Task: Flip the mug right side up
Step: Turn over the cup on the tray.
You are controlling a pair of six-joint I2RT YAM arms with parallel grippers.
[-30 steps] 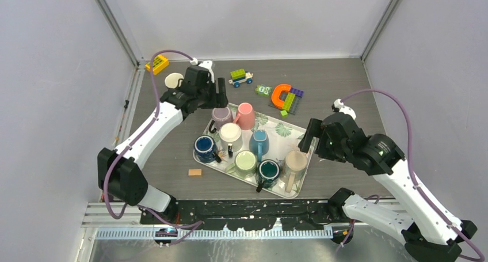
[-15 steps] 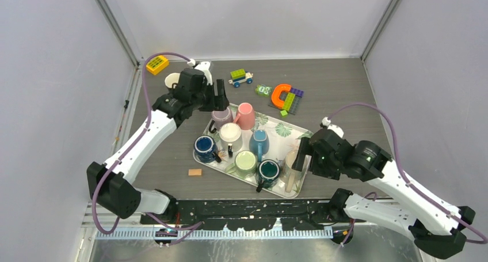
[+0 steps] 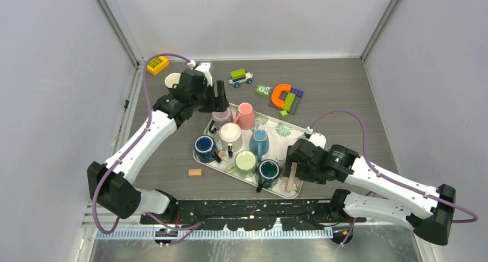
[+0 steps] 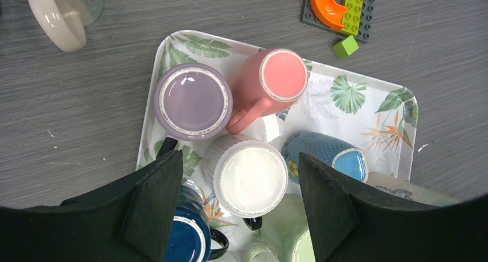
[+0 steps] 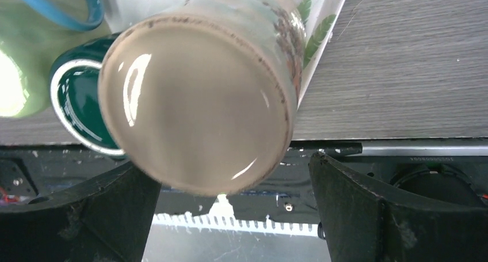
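Note:
A leaf-print tray [image 3: 286,130] holds several mugs standing upside down. A beige mug [image 5: 195,106] stands bottom up at the tray's near right corner. My right gripper [image 5: 230,170] is open right over it, one finger on each side of its base and not touching it. In the top view the right gripper [image 3: 294,171] covers most of this mug [image 3: 294,156]. My left gripper [image 4: 239,164] is open and empty above the purple mug, near the tray's far left in the top view [image 3: 220,98].
A purple mug [image 4: 193,101], a pink mug [image 4: 282,75], a light blue mug [image 4: 334,152], a dark blue mug [image 4: 184,239] and a dark green mug [image 5: 77,101] crowd the tray. Toy bricks [image 3: 286,96] lie behind it. A cream mug [image 3: 172,80] stands far left.
My right arm has swung left and towards the near edge, bringing its open gripper down over the beige mug. My left gripper shifted slightly towards the near edge, then held still.

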